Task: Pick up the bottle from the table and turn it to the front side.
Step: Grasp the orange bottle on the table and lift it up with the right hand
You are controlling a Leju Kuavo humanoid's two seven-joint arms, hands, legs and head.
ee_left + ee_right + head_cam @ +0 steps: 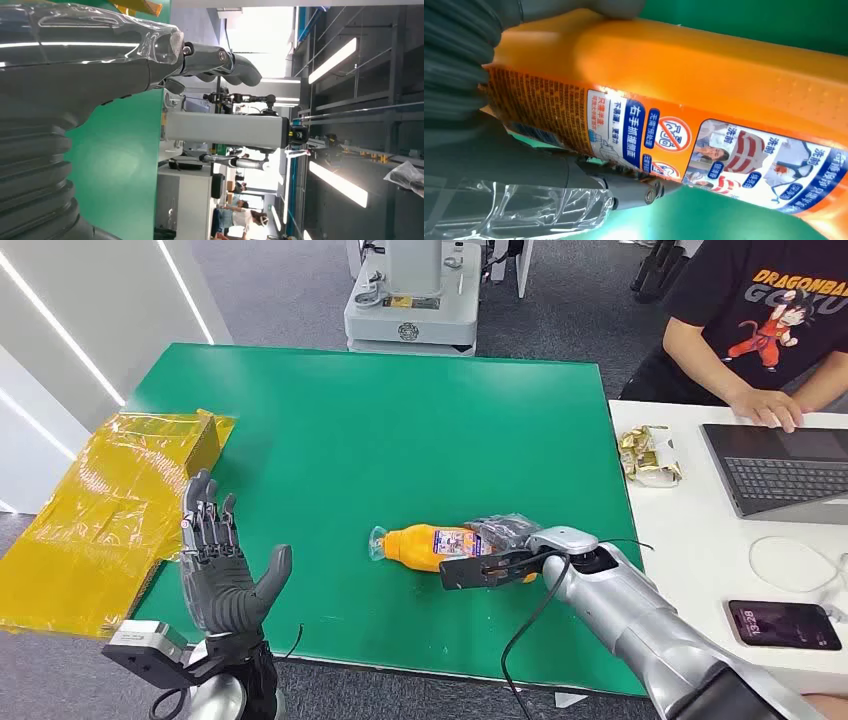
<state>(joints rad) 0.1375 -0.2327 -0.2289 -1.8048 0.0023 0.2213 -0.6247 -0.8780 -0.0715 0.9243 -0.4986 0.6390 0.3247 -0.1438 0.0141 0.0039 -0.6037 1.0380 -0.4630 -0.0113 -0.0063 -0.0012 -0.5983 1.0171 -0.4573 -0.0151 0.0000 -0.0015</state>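
- My left hand (222,575): raised at the near edge of the green table (340,420), well to the left of the bottle; palm upright, fingers spread apart, nothing held.
- My right hand (500,558): wrapped around the base end of the bottle, fingers closed on its body, as the right wrist view (484,150) confirms.
- Orange bottle (430,545): lying on its side on the green table, clear cap end pointing toward my left hand, printed label (704,145) facing up.
- Yellow wrapped box (115,510): on the table's left end, left of the bottle.
- Person (760,330): seated at a laptop (780,470) on the white table to the bottle's right.
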